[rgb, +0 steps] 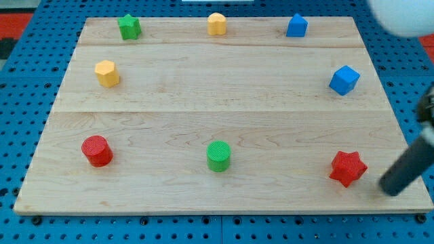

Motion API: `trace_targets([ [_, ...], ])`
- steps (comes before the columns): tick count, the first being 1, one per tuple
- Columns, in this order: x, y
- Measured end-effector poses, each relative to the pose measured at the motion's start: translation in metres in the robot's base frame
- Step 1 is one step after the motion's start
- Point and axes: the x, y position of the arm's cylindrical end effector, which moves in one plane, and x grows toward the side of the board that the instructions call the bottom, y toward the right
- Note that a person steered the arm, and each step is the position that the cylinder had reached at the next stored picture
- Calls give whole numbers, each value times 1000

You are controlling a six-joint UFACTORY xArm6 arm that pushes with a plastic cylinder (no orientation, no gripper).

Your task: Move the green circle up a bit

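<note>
The green circle is seen as a short round cylinder with a ribbed top, standing upright. It is placed on the wooden board near the view's bottom edge, about midway across.

Straight dark rod, matte black, round blunt tip, blurred white rounded part above

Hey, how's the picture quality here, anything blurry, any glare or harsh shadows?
Camera view: lighting is even and soft, with only small shadows beside the blocks, such as the green circle and red star; the wooden board shows no strong glare. The dark rod at the view's right is blurred, so my tip looks soft-edged, and a white out-of-focus blob fills the top right corner.
</note>
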Motion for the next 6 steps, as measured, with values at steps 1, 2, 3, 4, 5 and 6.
trace_targets([
  [1,-38,-142],
  [2,-35,-164],
  [3,3,-145],
  [4,-27,-204],
  [5,-65,-203],
  [6,19,-174],
])
